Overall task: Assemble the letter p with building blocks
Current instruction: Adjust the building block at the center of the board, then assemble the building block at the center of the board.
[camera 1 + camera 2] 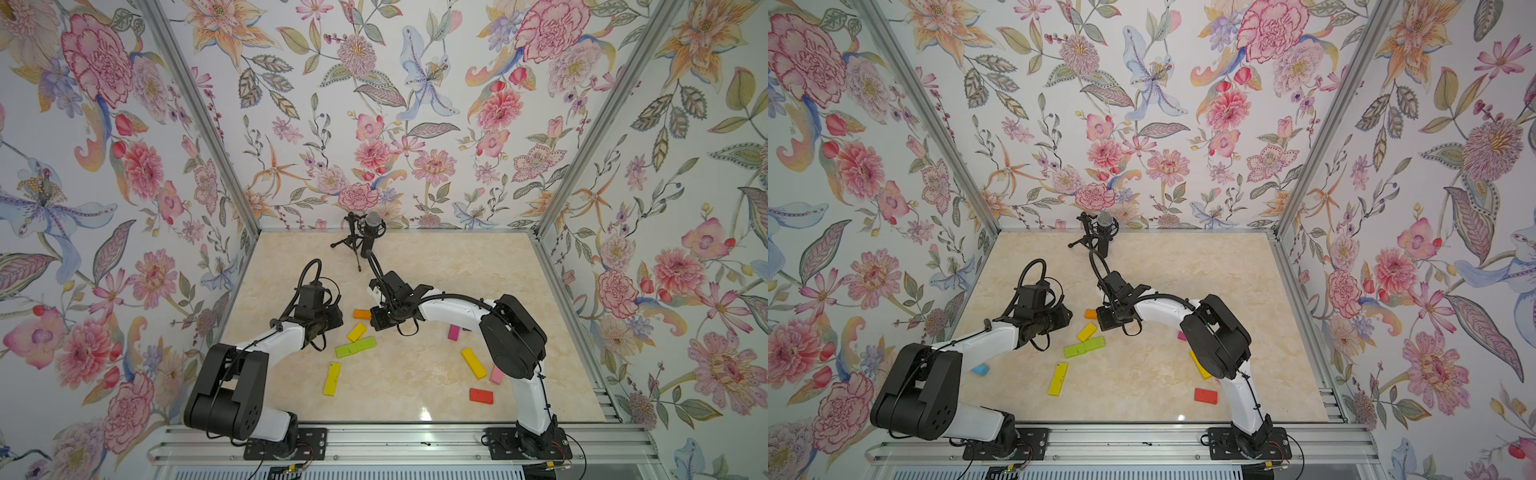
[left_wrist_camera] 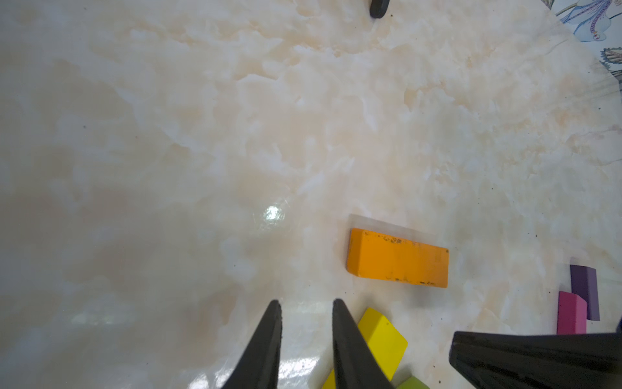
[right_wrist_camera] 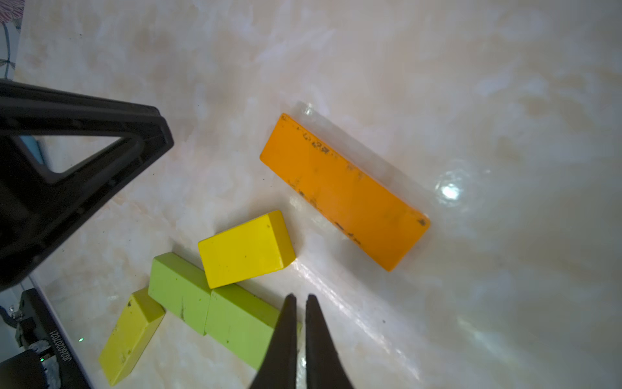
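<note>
The building blocks lie flat on the marble table (image 1: 415, 266). An orange block (image 1: 362, 314) (image 3: 343, 192) sits between both grippers. Just nearer are a short yellow block (image 1: 357, 332) (image 2: 383, 340) and two lime green blocks (image 1: 356, 347) (image 3: 240, 323) end to end. My left gripper (image 2: 306, 301) is open with nothing between its fingers, beside the short yellow block. The right gripper (image 3: 301, 295) is shut and empty, its tips over the end of a lime green block.
Other blocks lie around: a long yellow one (image 1: 331, 378), another yellow (image 1: 473, 363), magenta (image 1: 454, 332), purple (image 2: 585, 289), pink (image 1: 496, 375), red (image 1: 481, 396) and a blue one (image 1: 980, 369) by the left arm. A microphone on a tripod (image 1: 368, 235) stands at the back.
</note>
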Controlling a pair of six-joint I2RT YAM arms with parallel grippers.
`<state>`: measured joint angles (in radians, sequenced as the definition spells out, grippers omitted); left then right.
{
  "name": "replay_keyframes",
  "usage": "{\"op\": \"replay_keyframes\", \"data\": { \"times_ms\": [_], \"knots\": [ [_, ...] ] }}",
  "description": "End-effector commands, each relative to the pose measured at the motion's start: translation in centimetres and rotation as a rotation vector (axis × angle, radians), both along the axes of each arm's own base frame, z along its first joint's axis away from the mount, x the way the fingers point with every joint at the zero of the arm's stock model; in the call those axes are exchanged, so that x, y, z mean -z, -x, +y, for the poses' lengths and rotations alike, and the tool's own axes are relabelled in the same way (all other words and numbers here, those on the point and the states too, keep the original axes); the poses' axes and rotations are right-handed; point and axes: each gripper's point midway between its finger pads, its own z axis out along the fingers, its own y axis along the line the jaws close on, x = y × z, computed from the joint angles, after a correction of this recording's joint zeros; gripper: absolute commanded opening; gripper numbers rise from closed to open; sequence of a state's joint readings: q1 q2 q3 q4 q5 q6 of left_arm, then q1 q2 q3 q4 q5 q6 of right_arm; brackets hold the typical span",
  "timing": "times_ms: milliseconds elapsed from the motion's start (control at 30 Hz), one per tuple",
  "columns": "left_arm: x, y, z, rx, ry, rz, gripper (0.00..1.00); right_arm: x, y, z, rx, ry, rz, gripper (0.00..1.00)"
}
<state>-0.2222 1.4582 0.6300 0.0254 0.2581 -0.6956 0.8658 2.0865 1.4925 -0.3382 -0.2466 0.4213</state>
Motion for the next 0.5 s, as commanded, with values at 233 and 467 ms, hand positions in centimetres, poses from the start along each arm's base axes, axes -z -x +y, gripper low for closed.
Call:
{"op": "replay_keyframes", "data": {
  "times_ms": [233,467],
  "knots": [
    [1.4,1.7,0.1,0.025,0.004,0.047,0.28,0.9,1.3,1.3,-0.02,0.005,0.027,0.08],
    [1.8,1.9,-0.2,0.042,0.015,0.055,0.27,2.2,1.6,0.9,-0.019,0.025,0.05,0.08]
  ]
}}
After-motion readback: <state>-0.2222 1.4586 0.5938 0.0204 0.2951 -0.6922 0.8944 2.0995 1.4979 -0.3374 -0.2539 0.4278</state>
